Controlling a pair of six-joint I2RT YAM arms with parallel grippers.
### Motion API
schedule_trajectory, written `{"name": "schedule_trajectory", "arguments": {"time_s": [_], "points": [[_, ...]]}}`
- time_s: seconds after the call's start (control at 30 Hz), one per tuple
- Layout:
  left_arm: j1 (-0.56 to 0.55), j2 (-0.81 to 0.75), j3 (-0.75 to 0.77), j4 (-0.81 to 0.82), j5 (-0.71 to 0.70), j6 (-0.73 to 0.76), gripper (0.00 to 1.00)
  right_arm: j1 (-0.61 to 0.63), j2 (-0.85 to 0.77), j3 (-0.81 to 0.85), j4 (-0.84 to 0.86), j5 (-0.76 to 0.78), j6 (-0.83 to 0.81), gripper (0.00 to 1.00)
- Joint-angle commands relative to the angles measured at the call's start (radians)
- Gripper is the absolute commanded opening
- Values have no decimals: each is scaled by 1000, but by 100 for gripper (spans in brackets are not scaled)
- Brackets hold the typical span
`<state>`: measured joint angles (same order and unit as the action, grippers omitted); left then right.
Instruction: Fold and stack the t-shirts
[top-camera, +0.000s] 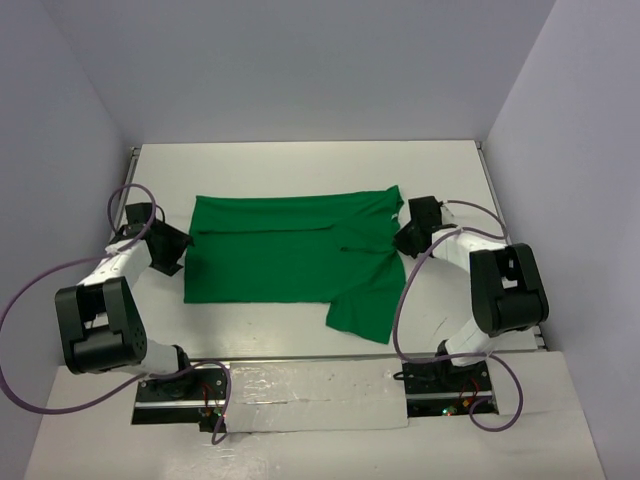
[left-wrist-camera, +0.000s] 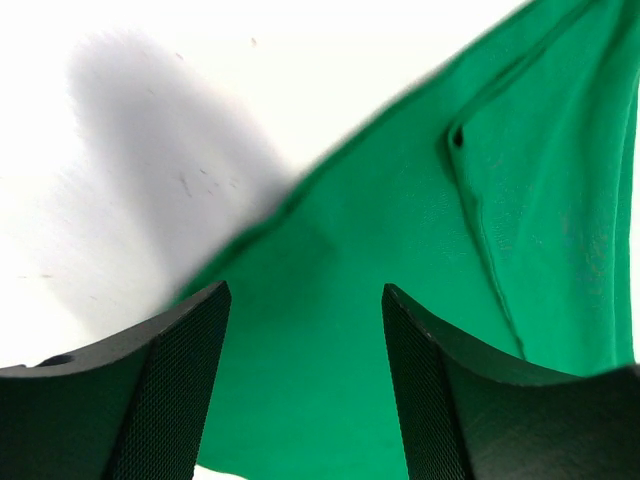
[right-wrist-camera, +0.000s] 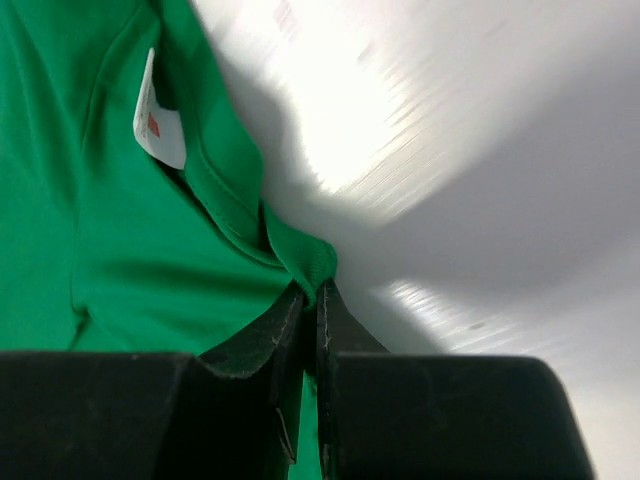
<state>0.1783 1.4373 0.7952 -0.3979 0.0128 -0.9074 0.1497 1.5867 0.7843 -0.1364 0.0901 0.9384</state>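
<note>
A bright-green t-shirt (top-camera: 290, 255) lies spread on the white table, partly folded lengthwise, with a flap hanging toward the near right. My left gripper (top-camera: 172, 250) is at the shirt's left edge, open, its fingers (left-wrist-camera: 170, 390) over the green cloth (left-wrist-camera: 400, 230) with nothing between them. My right gripper (top-camera: 405, 238) is at the shirt's right edge by the collar, shut on a fold of the green cloth (right-wrist-camera: 310, 265). A white neck label (right-wrist-camera: 160, 125) shows inside the collar.
The white table (top-camera: 300, 165) has raised rails at its left and right edges. Grey walls close in the back and both sides. Both arm bases (top-camera: 300, 390) and their cables sit at the near edge.
</note>
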Motion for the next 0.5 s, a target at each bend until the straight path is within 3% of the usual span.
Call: {"name": "schedule_trajectory", "arguments": {"time_s": [0.0, 0.07, 0.2, 0.3, 0.37, 0.47], "points": [[-30, -41, 24, 16, 36, -12, 71, -62, -7, 93, -73, 93, -15, 9], [-44, -48, 35, 5, 38, -14, 72, -74, 27, 151, -93, 111, -48, 11], [-55, -68, 37, -13, 50, -22, 73, -87, 127, 271, -152, 148, -104, 28], [-63, -116, -6, -36, 61, -38, 73, -99, 105, 273, -160, 131, -121, 87], [-93, -170, -58, -70, 29, -47, 72, -100, 55, 248, -154, 121, -132, 95], [-116, -257, -133, -126, -8, -71, 70, -103, -96, 179, -169, 138, -152, 97]]}}
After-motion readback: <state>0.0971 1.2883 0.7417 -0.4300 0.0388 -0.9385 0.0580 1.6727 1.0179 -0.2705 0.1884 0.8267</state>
